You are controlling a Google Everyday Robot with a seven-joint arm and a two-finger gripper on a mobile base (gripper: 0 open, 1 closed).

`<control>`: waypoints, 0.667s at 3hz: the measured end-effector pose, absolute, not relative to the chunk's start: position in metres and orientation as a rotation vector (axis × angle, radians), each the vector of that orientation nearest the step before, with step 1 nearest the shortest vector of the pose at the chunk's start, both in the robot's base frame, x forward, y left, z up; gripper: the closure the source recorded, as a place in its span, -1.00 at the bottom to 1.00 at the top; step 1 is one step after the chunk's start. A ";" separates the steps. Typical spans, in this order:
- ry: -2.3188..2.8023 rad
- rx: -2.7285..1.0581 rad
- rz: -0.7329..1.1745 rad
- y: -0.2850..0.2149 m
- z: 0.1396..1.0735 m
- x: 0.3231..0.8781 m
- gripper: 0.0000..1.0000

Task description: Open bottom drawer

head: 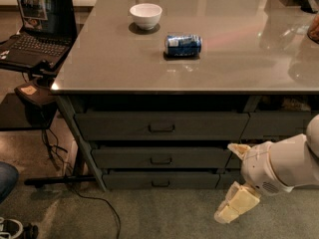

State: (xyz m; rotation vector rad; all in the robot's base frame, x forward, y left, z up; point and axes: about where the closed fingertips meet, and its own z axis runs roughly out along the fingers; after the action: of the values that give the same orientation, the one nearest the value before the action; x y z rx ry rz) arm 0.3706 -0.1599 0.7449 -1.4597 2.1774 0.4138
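Observation:
The bottom drawer (149, 179) is the shallow dark grey front lowest in the stack of three, under the grey table top (99, 68). It is shut, with its small centre pull (160, 183) showing. Two taller drawer fronts sit above it. My gripper (225, 182) comes in from the right on a white arm, low, just right of the bottom drawer's right end. Its two cream fingers are spread apart, the upper fingertip (237, 149) by the middle drawer's end and the lower one (230, 209) over the carpet. It holds nothing and is apart from the pull.
A white bowl (145, 15) and a blue can (183, 44) lying on its side sit on the table top. A laptop (36, 31) stands on a side stand at left, with a cable (84, 197) on the floor. A neighbouring drawer stack (279, 125) is at right.

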 end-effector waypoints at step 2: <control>2.237 -1.551 0.344 -0.148 0.624 0.349 -1.00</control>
State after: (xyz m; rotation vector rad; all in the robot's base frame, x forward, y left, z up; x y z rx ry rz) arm 0.3493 -0.1481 0.6240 -1.5505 2.2372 0.3436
